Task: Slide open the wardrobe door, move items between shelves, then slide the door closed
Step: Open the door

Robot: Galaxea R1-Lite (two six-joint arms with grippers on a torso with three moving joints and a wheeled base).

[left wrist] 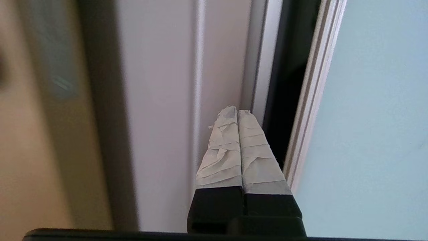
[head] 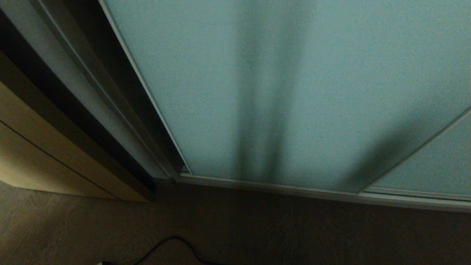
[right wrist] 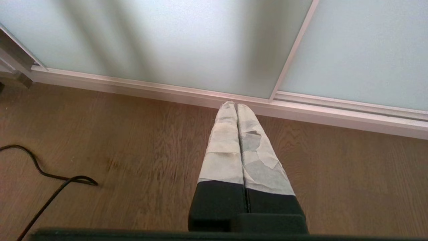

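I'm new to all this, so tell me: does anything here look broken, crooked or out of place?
Nothing looks damaged or spilled. The frosted pale teal sliding wardrobe door sits straight in its silver frame. The only stray thing is a thin black cable snaking loose over the brown wooden floor. The tape on the left gripper fingers is wrinkled and frayed.

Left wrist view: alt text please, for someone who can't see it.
The left gripper, its tape-wrapped jaws pressed shut and holding nothing, points at the pale vertical frame beside a dark gap. The frosted teal sliding wardrobe door with its slim silver edge lies on the gap's far side; a blurred beige cabinet front is at the opposite edge.
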